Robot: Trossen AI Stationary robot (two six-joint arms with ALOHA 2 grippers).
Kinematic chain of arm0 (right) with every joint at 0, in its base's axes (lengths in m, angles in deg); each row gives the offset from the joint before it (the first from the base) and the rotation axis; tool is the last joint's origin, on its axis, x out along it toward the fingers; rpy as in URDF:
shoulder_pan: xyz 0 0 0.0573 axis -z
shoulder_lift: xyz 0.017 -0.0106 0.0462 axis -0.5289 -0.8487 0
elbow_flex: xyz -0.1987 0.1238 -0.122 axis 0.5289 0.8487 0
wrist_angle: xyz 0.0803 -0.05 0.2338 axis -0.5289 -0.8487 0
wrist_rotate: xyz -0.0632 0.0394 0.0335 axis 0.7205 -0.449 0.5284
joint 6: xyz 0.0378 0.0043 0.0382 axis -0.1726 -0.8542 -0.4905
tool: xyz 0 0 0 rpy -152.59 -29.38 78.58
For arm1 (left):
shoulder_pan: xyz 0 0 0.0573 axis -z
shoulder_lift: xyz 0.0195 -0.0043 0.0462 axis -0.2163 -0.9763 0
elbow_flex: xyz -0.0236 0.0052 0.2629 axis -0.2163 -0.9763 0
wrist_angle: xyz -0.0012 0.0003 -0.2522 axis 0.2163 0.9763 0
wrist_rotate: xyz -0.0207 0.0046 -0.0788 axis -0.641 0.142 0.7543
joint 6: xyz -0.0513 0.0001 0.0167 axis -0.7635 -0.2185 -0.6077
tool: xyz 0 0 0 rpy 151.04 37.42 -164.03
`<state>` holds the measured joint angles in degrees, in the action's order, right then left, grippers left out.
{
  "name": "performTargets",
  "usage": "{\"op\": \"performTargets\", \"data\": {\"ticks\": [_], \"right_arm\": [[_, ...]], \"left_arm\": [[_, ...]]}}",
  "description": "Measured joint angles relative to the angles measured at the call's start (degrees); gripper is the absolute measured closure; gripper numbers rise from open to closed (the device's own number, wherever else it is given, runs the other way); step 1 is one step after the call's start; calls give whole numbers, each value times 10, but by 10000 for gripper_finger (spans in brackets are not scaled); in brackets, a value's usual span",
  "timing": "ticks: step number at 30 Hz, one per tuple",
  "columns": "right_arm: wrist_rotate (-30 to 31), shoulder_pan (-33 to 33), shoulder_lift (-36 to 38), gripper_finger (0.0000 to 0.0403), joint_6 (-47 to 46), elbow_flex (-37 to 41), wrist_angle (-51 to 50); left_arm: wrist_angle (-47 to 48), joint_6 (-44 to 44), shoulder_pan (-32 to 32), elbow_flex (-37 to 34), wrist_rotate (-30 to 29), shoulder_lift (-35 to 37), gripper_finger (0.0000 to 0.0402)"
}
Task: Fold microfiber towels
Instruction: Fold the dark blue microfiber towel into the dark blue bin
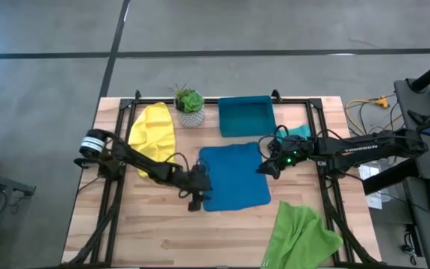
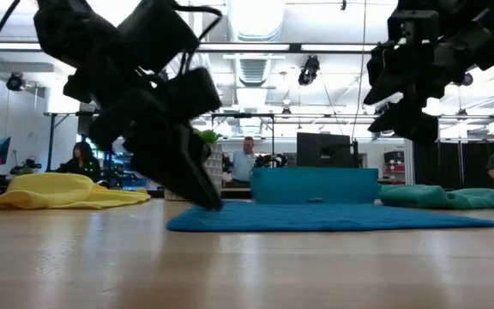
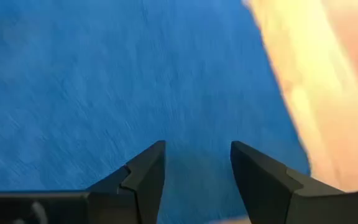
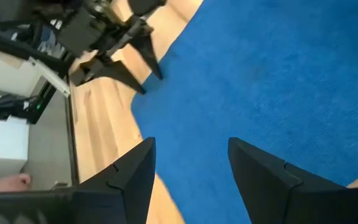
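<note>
High view: the blue towel (image 1: 234,176) was spread flat at the middle of the table (image 1: 125,232). The left gripper (image 1: 198,196) was seen at its near left corner, the right gripper (image 1: 269,166) over its right edge. The yellow towel (image 1: 154,132) was crumpled at far left, the light green towel (image 1: 301,233) hung off the near right edge, and the teal towel (image 1: 298,131) was bunched beside the tray (image 1: 245,116).

Low view: the left fingertips were lowered onto the blue towel's edge, while the right gripper (image 2: 410,120) was held well above it.

Left wrist view: the fingers (image 3: 145,180) were parted over blue cloth, nothing gripped.

Right wrist view: the fingers (image 4: 138,171) were partly open above the towel, empty.
</note>
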<state>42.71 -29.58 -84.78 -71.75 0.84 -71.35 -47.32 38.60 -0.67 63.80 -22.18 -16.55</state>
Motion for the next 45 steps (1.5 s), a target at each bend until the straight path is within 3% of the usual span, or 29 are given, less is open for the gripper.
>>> {"op": "performTargets", "data": {"ticks": [8,13,18,23,27,37,45], "right_arm": [[0,-39,1,207,-34,-3,1],[2,-77,1,207,-41,-6,1],[53,-163,-22,207,-19,-26,2],[128,-261,-106,207,54,-77,-1],[178,-307,-202,207,139,-132,-27],[196,-313,-418,207,245,-251,-122],[197,-314,-480,209,238,-289,-186]], "left_arm": [[110,9,23,9,-4,14,246],[188,43,23,1,-13,76,265],[248,62,25,1,-22,164,272],[289,80,47,1,-19,219,272],[283,119,81,-17,-20,224,272],[251,60,101,-47,-38,221,272],[246,47,104,-47,-38,220,272]]}}
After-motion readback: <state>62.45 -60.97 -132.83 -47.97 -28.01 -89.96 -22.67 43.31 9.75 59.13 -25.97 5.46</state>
